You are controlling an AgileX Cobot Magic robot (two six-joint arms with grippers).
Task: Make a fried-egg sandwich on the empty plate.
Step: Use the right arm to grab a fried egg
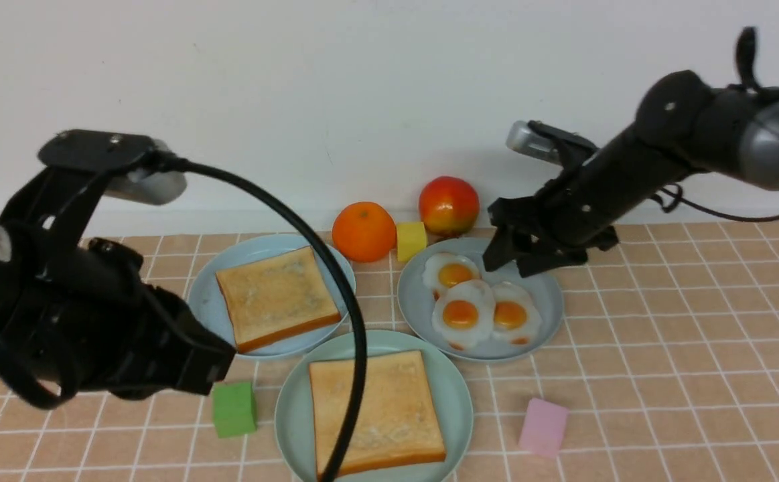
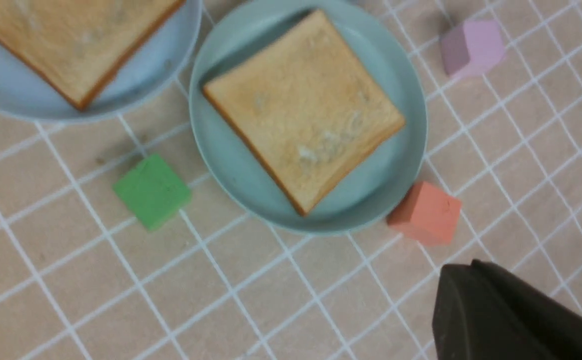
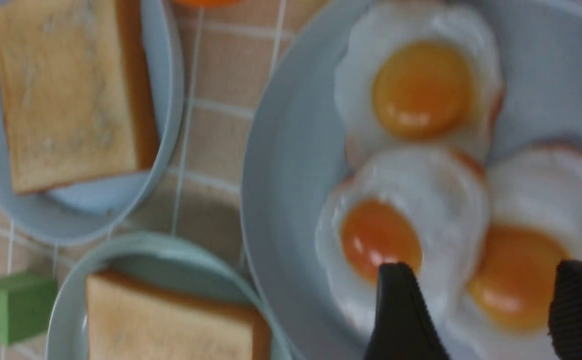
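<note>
3 round plates sit on the tan tiled tabletop (image 1: 664, 348). The pale mint-green plate (image 1: 292, 408) is nearest the robot and carries 1 square golden-brown toast slice (image 1: 396, 415) lying flat, all there is of the sandwich so far. Behind it to the left, the light sky-blue plate (image 1: 205, 301) holds a second toast slice (image 1: 275, 298). To the right, the grey-blue plate (image 1: 543, 301) holds 3 white fried eggs with orange yolks (image 1: 463, 314), their edges touching.

The right gripper (image 1: 516, 261) hangs over the far rim of the grey-blue plate. Its 2 black ribbed fingers (image 3: 401, 320) are spread wide with nothing between them. In the right wrist view they frame the nearest 2 eggs, but contact cannot be judged.

The left gripper (image 1: 211, 368) is raised well above the table at the left. Only 1 dark finger (image 2: 496, 315) shows in the left wrist view, but the gripper is shut.
</note>
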